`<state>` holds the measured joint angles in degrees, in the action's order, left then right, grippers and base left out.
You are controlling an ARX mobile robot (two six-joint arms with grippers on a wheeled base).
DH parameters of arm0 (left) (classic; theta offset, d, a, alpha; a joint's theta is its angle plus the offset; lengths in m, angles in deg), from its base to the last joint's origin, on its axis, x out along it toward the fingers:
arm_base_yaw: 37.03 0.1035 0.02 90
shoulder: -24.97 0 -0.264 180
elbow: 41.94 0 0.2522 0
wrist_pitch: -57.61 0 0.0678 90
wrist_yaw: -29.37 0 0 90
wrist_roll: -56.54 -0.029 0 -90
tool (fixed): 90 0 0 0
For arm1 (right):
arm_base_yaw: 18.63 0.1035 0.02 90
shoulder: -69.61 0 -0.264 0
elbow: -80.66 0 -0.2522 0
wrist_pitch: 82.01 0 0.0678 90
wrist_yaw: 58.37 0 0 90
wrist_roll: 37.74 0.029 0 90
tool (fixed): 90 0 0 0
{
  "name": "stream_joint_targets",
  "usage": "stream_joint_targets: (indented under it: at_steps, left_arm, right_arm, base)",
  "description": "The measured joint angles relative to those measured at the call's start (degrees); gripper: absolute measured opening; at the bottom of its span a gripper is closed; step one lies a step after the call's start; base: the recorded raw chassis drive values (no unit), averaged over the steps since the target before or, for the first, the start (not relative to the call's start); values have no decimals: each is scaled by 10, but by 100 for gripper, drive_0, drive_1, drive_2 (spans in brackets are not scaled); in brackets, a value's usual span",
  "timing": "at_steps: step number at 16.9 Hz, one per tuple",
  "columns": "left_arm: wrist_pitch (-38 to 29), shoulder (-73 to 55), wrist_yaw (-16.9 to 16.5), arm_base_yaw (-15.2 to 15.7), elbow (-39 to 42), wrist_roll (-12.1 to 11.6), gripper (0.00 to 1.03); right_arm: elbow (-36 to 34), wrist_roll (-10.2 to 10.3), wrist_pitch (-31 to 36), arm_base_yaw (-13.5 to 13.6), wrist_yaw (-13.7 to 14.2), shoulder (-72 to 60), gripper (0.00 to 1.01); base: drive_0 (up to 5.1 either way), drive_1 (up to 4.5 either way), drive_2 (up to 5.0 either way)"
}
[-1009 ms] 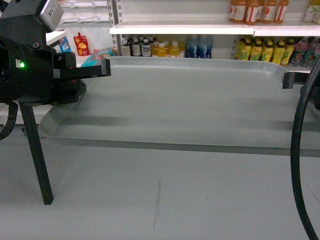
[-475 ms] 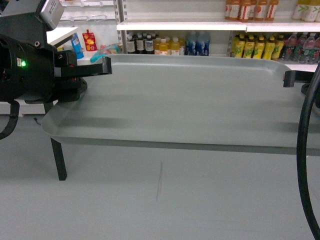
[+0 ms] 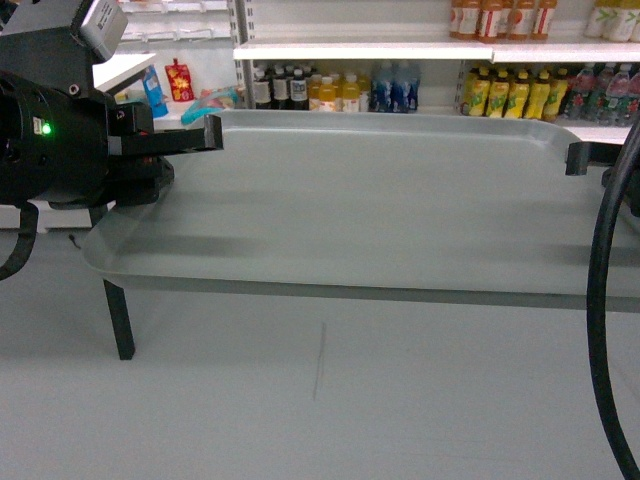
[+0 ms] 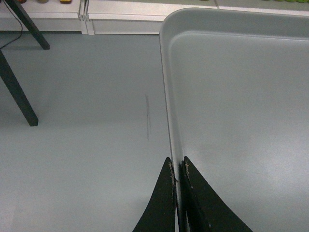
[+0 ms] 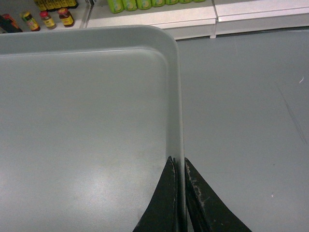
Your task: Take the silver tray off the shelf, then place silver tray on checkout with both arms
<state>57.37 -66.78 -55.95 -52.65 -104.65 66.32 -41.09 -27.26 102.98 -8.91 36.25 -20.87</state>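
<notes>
The silver tray point(image 3: 380, 210) hangs level in the air over the grey floor, held at both short ends. My left gripper point(image 3: 205, 135) is shut on the tray's left rim point(image 4: 169, 96), one finger on each side of the lip. At the other end, my right gripper point(image 3: 578, 158) pinches the right rim point(image 5: 177, 96) the same way. The white shelf point(image 3: 400, 50) runs behind the tray, stocked with bottles. A corner of the white checkout point(image 3: 120, 68) shows behind my left arm, with its black leg point(image 3: 118, 320) below.
Rows of drink bottles point(image 3: 500, 95) stand on the lower shelf boards behind the tray. Slanted black table legs point(image 4: 17, 92) stand on the floor at the left. A thick black cable point(image 3: 600, 300) loops down at the right edge. A dark scuff line point(image 3: 318, 360) marks the floor.
The background slid more than a second ago: the black table leg moved right and up in the head view, and the shelf shifted slightly. Both grippers kept their hold on the tray.
</notes>
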Motion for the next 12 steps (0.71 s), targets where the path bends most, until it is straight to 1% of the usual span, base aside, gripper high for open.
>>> stream_joint_targets:
  at_steps: [3,12]
  left_arm:
    - [-1,0,0,-3,0,0,3]
    - [0,0,0,-1,0,0,3]
  right_arm:
    - [0,0,0,-3,0,0,3]
    - [0,0,-1,-3,-1,0,3]
  base:
    - [-478,236,236]
    - [-478,236,236]
